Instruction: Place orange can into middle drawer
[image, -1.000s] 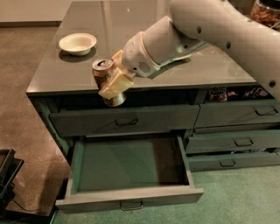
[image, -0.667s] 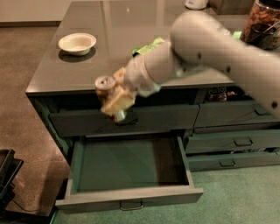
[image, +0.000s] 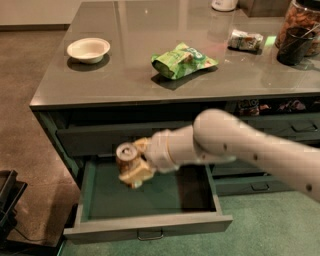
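The gripper (image: 135, 169) grasps the orange can (image: 125, 153) just above the open middle drawer (image: 150, 223) below it; lowering and release are left.

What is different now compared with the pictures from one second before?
The gripper, holding the small orange-brown aluminium can, moved down from the front edge of the grey countertop to over the open grey-green middle drawer. It has not let go. The drawer stayed open; the white bowl stayed put.
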